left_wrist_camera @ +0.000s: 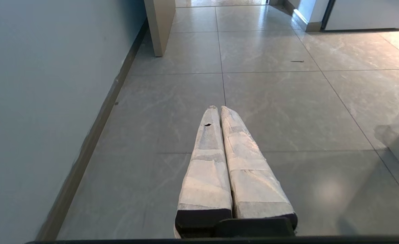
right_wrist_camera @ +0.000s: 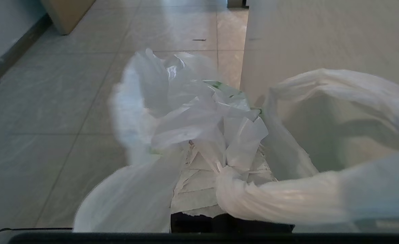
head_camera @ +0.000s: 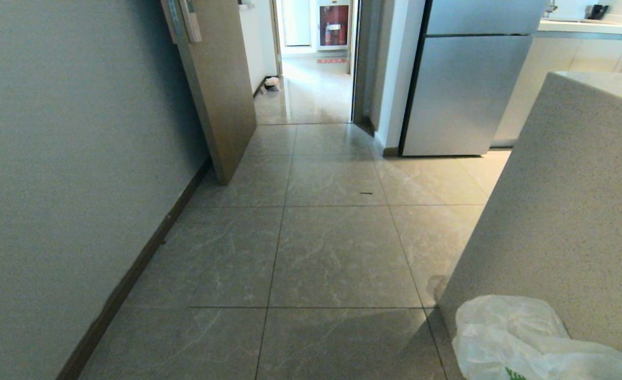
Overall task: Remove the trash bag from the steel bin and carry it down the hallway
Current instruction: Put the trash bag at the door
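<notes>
1. My right gripper [right_wrist_camera: 219,162] pinches the trash bag [right_wrist_camera: 192,112], which hangs beside the pale counter [head_camera: 564,211].
2. My left gripper [left_wrist_camera: 219,110] hangs empty, fingers pressed together, over the floor tiles [head_camera: 337,253].
3. The hallway [head_camera: 311,89] lies ahead.

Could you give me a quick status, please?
Right pincer shut on bag. Left pincer shut, empty. Floor ahead open to doorway.

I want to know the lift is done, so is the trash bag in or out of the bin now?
Out. The trash bag hangs bunched around the shut right gripper above floor tiles; no bin shows anywhere.
</notes>
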`<state>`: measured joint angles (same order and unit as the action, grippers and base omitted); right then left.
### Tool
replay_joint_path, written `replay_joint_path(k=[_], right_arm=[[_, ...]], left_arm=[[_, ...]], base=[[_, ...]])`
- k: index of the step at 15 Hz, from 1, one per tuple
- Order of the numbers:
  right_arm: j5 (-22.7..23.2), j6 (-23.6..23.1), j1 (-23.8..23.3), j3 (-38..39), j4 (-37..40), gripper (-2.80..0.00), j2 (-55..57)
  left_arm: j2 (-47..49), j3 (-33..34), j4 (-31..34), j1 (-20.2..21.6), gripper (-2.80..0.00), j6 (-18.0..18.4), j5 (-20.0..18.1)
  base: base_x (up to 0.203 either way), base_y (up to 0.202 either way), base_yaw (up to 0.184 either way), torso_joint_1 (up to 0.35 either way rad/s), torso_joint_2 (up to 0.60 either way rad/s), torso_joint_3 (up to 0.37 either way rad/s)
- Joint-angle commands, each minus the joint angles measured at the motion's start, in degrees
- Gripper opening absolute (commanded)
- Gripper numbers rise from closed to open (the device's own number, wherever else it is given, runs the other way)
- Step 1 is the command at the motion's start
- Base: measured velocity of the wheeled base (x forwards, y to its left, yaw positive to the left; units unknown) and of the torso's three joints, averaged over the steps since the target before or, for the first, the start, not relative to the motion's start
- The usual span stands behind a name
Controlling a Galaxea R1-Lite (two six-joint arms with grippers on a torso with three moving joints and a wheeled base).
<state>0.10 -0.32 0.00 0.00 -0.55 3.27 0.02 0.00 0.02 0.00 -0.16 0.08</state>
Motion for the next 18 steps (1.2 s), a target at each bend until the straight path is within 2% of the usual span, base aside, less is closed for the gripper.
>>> replay_joint_path(k=[1, 18], right_arm=[[0.0, 0.0, 0.0, 0.0, -0.1, -2.80, 0.1], [0.1, 0.0, 0.0, 0.0, 0.0, -2.80, 0.1]], left_arm=[[-0.1, 0.1, 0.0, 0.0, -2.80, 0.0, 0.0], [-0.1, 0.1, 0.0, 0.0, -2.80, 0.0, 0.0]], base=[[0.188, 0.000, -0.001, 0.005, 0.00, 0.007], [0.190, 0.000, 0.001, 0.003, 0.00, 0.002]])
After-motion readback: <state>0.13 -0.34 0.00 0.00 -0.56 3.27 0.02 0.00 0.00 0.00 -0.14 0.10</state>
